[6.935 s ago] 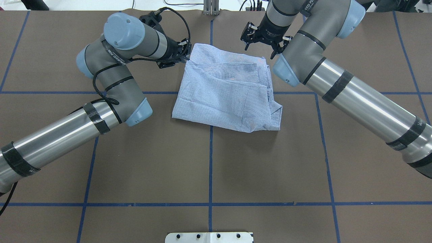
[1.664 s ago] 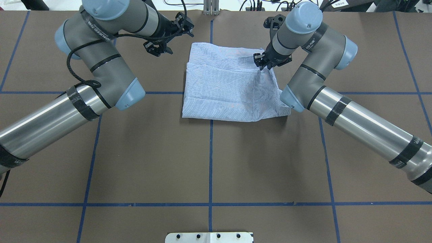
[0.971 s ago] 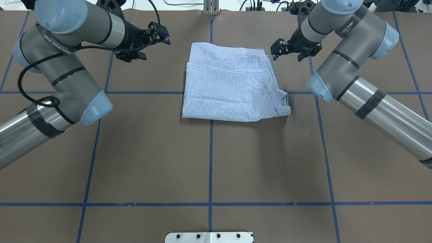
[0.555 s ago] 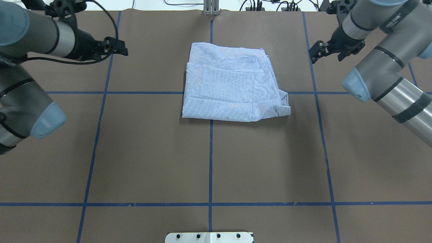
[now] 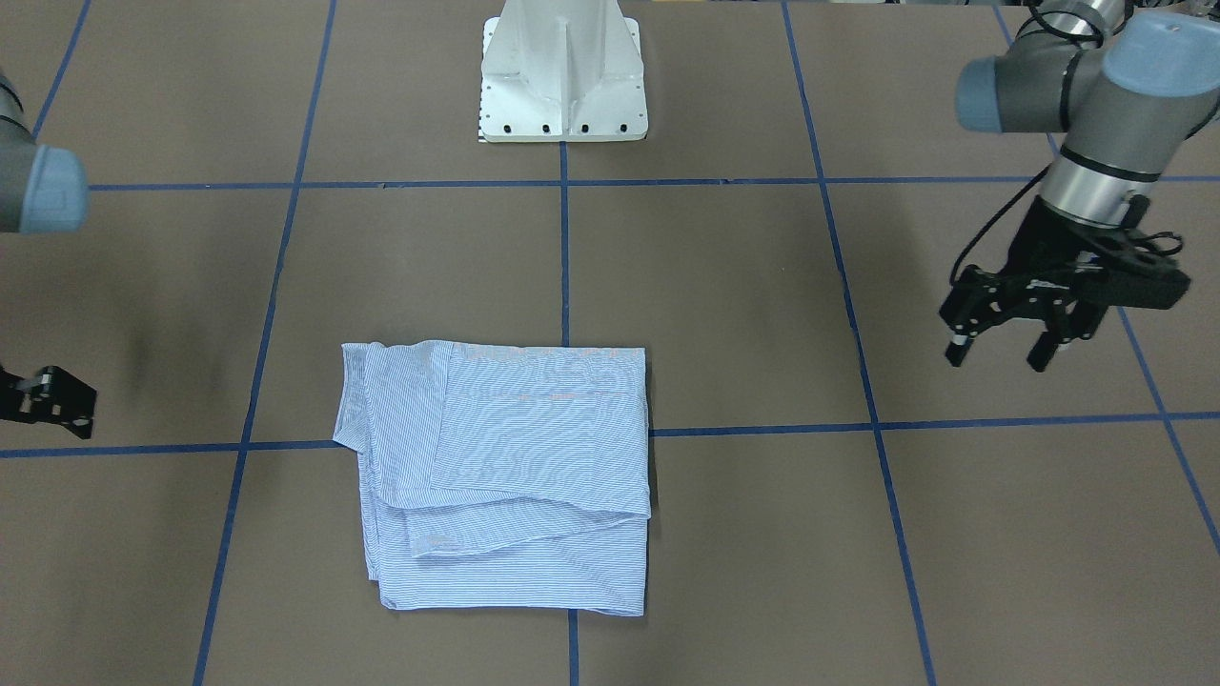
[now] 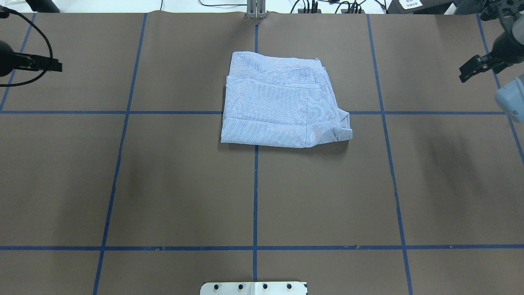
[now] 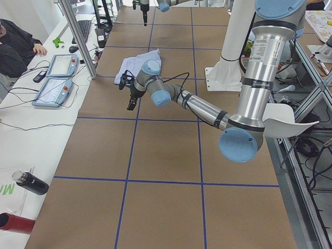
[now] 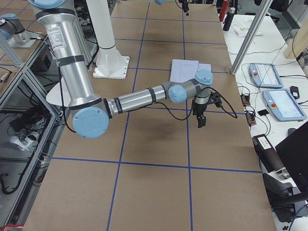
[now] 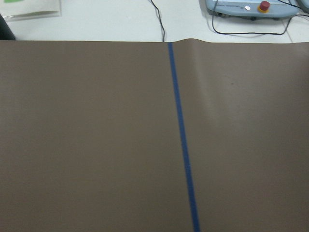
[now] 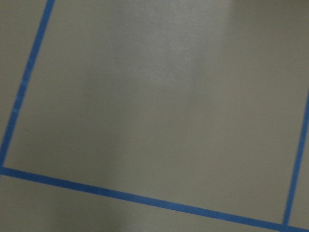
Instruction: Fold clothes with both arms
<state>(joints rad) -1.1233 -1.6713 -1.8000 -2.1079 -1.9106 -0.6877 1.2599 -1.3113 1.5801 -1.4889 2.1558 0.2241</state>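
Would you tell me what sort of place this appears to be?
Probably a robotics lab: a brown table gridded with blue tape, teach pendants on a side bench, and a folded shirt as test piece.

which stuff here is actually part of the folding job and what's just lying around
Part of the job: shirt, folded on the table; left gripper, open and empty; right gripper, off to the side.

Just lying about: control pads, black bottle, red bottle, keyboard, all on the side bench.

Light-blue shirt [image 6: 266,102] with fine white stripes; brown desk [image 6: 163,184] gridded by blue tape lines [image 6: 255,196]; white base [image 5: 562,86].
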